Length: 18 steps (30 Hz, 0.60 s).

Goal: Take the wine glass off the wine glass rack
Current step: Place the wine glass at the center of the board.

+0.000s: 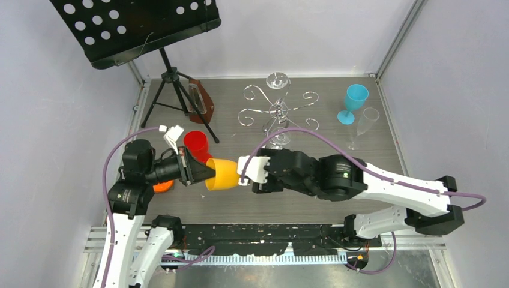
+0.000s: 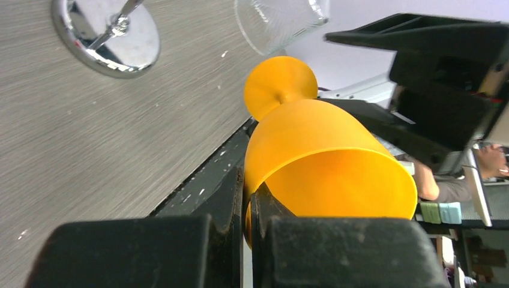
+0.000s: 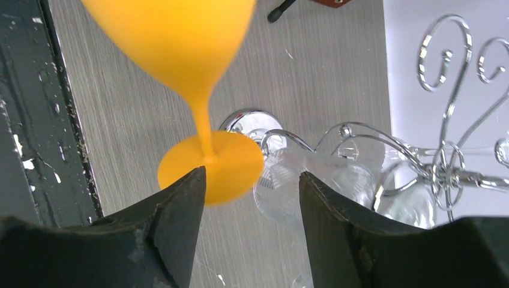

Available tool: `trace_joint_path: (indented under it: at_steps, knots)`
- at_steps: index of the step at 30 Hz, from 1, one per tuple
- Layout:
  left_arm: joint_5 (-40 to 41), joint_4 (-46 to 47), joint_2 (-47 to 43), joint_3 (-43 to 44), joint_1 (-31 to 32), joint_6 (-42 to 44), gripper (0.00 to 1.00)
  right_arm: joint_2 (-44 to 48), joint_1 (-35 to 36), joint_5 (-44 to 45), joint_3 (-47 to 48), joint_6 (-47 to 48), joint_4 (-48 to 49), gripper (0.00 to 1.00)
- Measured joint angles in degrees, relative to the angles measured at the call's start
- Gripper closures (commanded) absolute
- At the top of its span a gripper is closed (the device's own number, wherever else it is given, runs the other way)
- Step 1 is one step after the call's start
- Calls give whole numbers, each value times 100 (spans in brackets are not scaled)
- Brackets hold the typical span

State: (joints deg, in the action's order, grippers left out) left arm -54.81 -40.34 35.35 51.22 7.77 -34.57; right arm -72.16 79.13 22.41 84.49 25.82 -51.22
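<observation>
I count one shiny wire rack [image 1: 277, 110], one black music stand [image 1: 171, 72], one yellow glass [image 1: 223, 174], one red glass [image 1: 197, 144], one blue glass [image 1: 354, 99] and three clear glasses [image 1: 277, 80].

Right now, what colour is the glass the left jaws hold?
Orange-yellow all over; the glass shows best in the left wrist view.

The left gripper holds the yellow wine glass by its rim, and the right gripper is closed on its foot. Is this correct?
Not fully. The left gripper is shut on the rim of the yellow wine glass, but the right gripper is not closed on the foot: its jaws stand open, as the right wrist view shows.
</observation>
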Motion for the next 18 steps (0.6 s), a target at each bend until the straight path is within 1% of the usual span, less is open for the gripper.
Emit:
trace_joint_path:
  at_steps: [5, 10, 14, 18]
  knots:
    - [632, -881, 11, 236, 0, 595, 100, 693, 0, -68, -348, -151, 214, 30]
    - [1512, -1703, 37, 503, 0, 1165, 100, 1362, 0, -59, -745, -304, 544, 20]
    - [2343, -2216, 48, 553, 0, 1521, 100, 1637, 0, 68, -909, -503, 811, 18]
    - [3187, -2603, 142, 577, 0, 1762, 100, 1676, 0, 208, -953, -743, 957, 17]
